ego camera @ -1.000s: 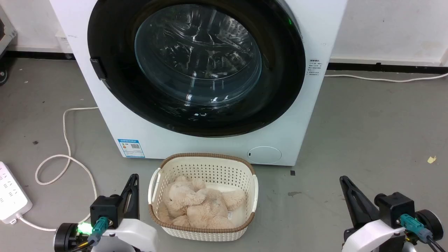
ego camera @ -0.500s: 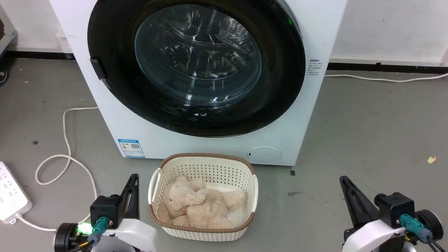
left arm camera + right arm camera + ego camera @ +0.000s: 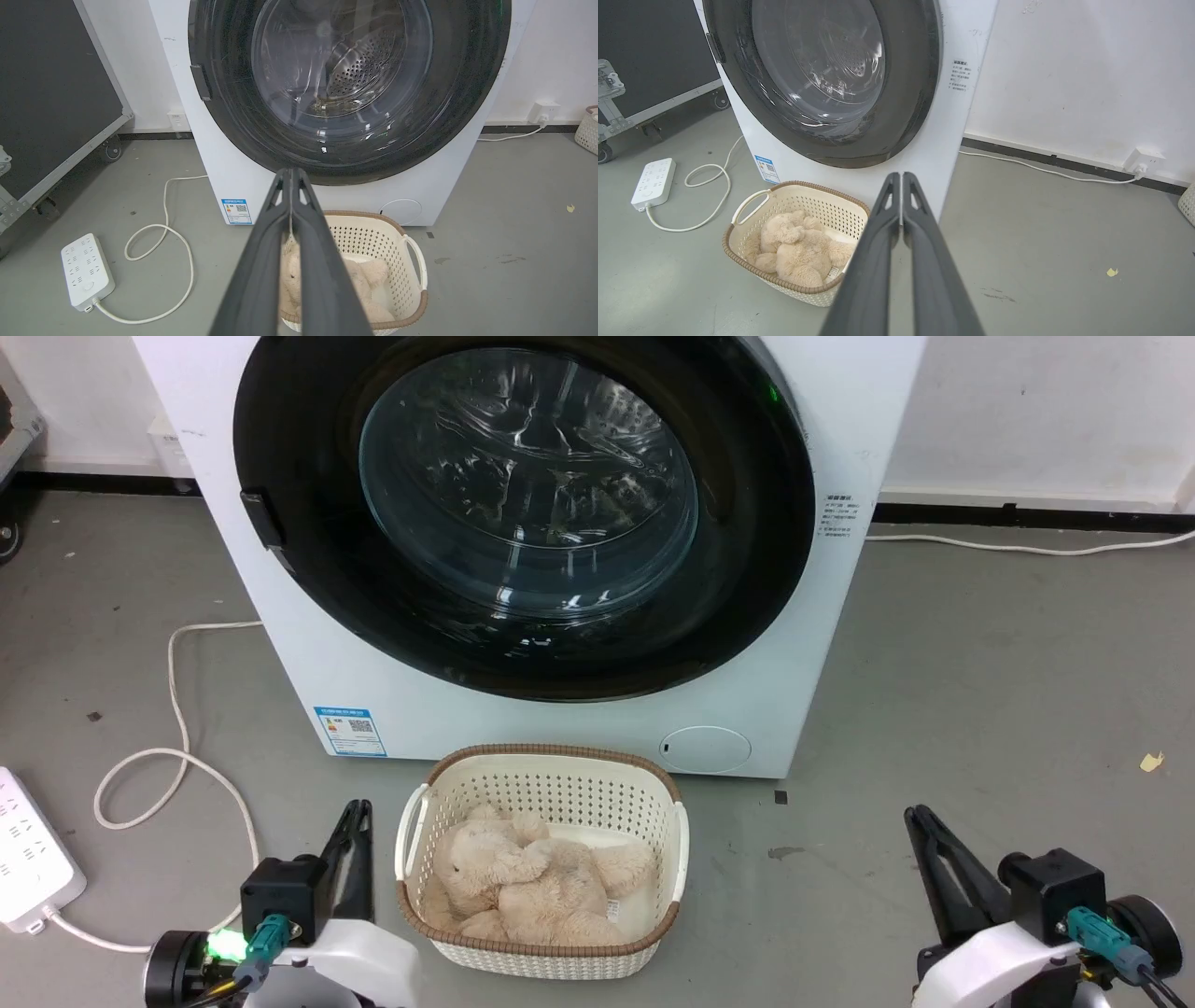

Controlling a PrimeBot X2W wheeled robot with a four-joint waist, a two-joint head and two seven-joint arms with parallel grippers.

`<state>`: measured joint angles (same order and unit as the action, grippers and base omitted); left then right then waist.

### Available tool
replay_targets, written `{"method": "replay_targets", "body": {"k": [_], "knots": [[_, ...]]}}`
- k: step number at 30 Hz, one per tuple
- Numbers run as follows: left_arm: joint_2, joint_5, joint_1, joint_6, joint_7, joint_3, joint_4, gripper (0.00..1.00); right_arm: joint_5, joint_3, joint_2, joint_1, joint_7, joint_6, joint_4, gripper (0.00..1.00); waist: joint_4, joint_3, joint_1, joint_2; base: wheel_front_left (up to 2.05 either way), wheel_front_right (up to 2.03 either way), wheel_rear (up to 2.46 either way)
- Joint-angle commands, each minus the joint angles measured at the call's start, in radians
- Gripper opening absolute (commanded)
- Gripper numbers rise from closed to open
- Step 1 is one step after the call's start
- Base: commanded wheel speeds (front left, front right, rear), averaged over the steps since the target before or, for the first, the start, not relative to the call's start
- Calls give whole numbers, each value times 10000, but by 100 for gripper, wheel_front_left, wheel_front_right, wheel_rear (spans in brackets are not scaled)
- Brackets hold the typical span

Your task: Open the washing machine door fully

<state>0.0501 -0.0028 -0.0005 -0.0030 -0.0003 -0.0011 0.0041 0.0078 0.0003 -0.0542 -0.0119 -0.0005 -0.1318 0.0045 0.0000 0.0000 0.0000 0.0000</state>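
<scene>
Not begun: the washing machine door, upper centre of frame, appears shut flush; left claw, lower left, and right claw, lower right, are clenched empty, well apart from it.

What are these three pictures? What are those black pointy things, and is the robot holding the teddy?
All three pictures come from cameras on one robot, taken at the same moment. One camera sits on its head and looks down. The black pointy things are its hands, called grippers: the left gripper and the right gripper, each with two long fingers. The other two cameras sit on its wrists and look along those fingers. Both grippers are pinched shut and hold nothing. In front of the robot, the round black washing machine door looks closed. On the grey floor sits a basket with the fluffy teddy lying inside. A white power strip lies on the robot's left.
</scene>
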Motion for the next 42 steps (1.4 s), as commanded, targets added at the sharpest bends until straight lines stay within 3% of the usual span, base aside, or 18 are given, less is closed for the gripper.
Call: {"method": "replay_targets", "body": {"k": [1,19,39,40,41,42], "knots": [[0,-4,0,1,-7,-4,1,100,13,1,0,-3,-7,0,4,100,0,1,0,0,0,0,0],[0,-85,-98,157,-423,-416,-156,100,422,43,-147,242,-423,2,-130,100,26,333,0,0,0,0,0],[0,-185,-564,425,-820,-787,-507,100,1757,-255,-807,2110,-354,4,-130,100,236,1278,0,0,0,0,0],[0,-192,-612,448,-862,-826,-549,100,1910,-305,-864,2377,-307,4,-69,67,258,1380,0,0,0,0,0],[0,-192,-612,448,-862,-826,-549,100,1910,-305,-864,2377,-307,4,-69,67,258,1380,0,0,0,0,0],[0,-196,-637,460,-883,-848,-568,100,1986,-323,-896,2514,-285,4,-28,0,270,1429,0,0,0,0,0]]}}
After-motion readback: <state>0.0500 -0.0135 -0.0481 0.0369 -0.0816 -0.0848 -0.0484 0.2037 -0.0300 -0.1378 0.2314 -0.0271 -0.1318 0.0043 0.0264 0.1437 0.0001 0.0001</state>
